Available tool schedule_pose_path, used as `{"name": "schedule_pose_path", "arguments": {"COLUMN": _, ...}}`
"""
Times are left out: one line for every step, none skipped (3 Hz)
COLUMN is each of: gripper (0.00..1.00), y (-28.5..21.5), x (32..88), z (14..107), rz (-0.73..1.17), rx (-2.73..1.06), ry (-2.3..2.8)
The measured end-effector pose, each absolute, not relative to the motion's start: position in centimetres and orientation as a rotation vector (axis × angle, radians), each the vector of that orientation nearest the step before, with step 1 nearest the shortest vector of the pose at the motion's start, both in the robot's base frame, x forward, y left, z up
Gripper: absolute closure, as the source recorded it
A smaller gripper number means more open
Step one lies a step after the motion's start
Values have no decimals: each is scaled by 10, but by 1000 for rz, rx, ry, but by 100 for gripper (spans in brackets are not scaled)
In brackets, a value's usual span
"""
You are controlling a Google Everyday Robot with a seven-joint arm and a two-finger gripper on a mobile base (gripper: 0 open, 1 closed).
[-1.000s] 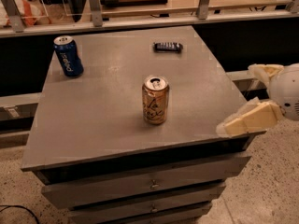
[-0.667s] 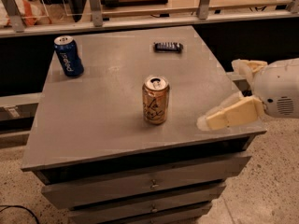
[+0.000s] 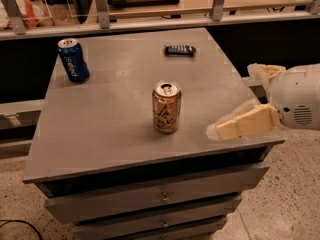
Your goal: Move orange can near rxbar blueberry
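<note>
Orange can point(image 3: 166, 107) upright, about midway across the grey surface point(image 3: 110, 119) but nearer the front edge, silver top up and nothing touching it. That open space all round matters: a side-on grab is possible from almost any direction. The snack bar point(image 3: 179, 50) lies flat near the far edge, a little to the right of the can's line and well apart from it. The goal spot is therefore back there, with bare surface between the two. A blue can point(image 3: 73, 60) stands at the far left corner, away from both and, by my reading, out of the likely path.

Now the arm point(image 3: 299, 101). It comes in from the right side, its white rounded housing hanging just off the surface's right edge, low, at about the can's height. The tool point(image 3: 233, 100) points left toward the can, and it is spread wide and empty. One of the pale fingers point(image 3: 245, 125) reaches over the near right corner, while the other sits farther back by the edge. Nothing is between them yet, and the can is clear of both.

This looks like the approach step, set up for a sideways grip on the can's body. The next move calls for sliding in level so the fingers straddle the can without tipping it. Below the surface, the drawers point(image 3: 162, 199) are shut.
</note>
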State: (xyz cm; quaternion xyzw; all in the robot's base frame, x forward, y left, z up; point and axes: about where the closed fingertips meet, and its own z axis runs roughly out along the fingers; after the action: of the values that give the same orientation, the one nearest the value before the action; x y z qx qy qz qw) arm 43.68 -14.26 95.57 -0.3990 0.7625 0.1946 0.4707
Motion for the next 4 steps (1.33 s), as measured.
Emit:
{"name": "schedule_pose_path", "arguments": {"gripper": 0, "y": -126, "x": 434, "z": 938, "rz": 519, "rx": -938, "ry": 1853}}
{"name": "schedule_pose_path", "arguments": {"gripper": 0, "y": -97, "x": 439, "z": 920, "rz": 598, "rx": -921, "ry": 1816}}
{"name": "schedule_pose_path", "arguments": {"gripper": 0, "y": -70, "x": 448, "z": 906, "rz": 635, "rx": -920, "ry": 1783}}
{"name": "schedule_pose_path", "arguments": {"gripper": 0, "y": -52, "x": 462, "z": 892, "rz": 651, "rx": -945, "ry": 1758}}
